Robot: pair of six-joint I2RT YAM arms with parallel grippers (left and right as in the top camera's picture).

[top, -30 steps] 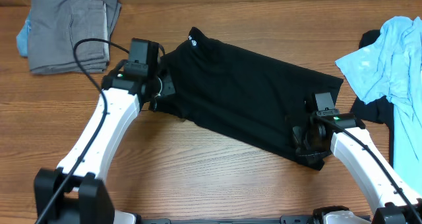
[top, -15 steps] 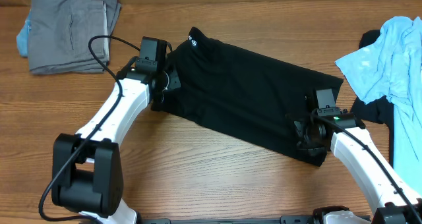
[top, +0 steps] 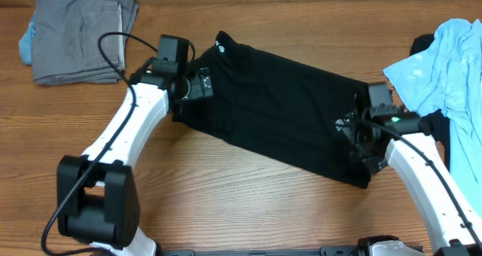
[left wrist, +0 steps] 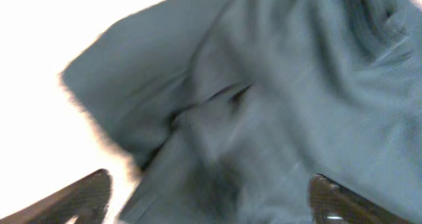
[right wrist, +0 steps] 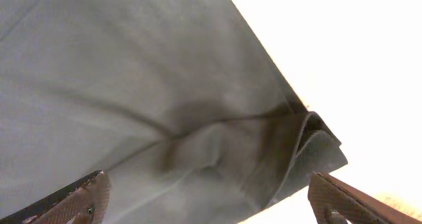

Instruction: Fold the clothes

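Observation:
A black garment (top: 279,105) lies folded in a long band slanting across the middle of the table. My left gripper (top: 194,86) hovers over its left end, jaws spread wide, nothing held. In the left wrist view the cloth (left wrist: 264,105) fills most of the frame, with a rumpled corner between the two fingertips (left wrist: 86,194). My right gripper (top: 360,135) stands open over the garment's right end. The right wrist view shows the layered corner of the cloth (right wrist: 132,105) lying free between the spread fingertips (right wrist: 336,197).
A folded grey pile (top: 79,34) sits at the back left with a bit of light blue cloth (top: 25,41) under it. A crumpled light blue shirt (top: 444,75) lies at the right edge over another dark garment (top: 422,45).
Both grippers went from shut to wide open. The right gripper moved toward the back; the left shifted slightly the same way.

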